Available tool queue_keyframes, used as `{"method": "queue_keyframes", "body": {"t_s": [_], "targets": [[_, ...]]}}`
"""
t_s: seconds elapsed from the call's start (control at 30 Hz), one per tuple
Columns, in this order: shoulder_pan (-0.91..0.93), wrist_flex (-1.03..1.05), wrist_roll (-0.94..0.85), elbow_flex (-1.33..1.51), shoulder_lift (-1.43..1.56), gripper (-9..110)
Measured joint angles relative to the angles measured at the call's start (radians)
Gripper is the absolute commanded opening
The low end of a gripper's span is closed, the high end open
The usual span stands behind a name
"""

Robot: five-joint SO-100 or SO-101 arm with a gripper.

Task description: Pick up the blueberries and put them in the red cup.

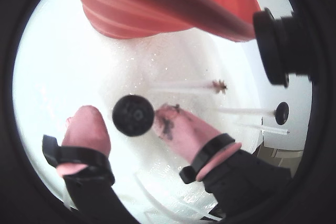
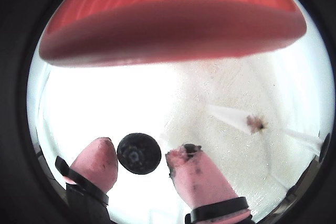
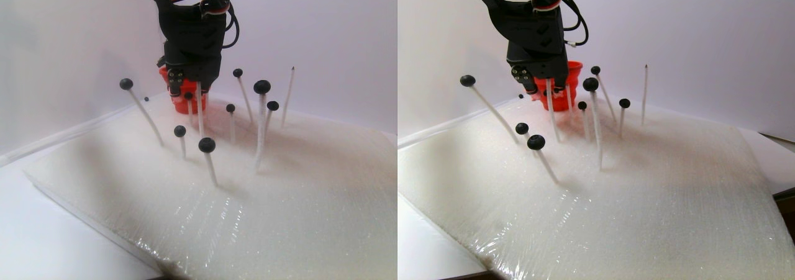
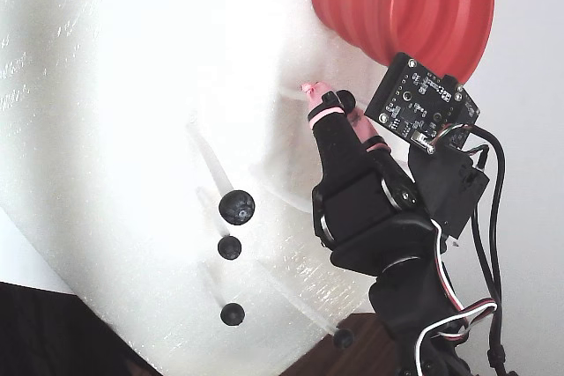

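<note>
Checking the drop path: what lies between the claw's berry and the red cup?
Only bare white foam separates the blueberry from the red cup, seen in both wrist views.

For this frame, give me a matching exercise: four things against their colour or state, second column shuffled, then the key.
Things:
1. red cup
2. blueberry between the fingertips
3. end effector
4. foam sheet

States:
A. white, studded with thin pale spikes
B. open, pink fingertips on either side of a berry
C. dark and round, at the end effector
D. ribbed wall, wide mouth, one berry inside

Pairs: 1-D, 2-C, 3-B, 4-A
</note>
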Motion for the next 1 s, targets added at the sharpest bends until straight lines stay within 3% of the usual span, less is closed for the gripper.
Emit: {"method": "queue_keyframes", "body": {"t_s": [1.0], "targets": [[0.000, -0.026, 0.032, -0.015, -0.003, 14]]}}
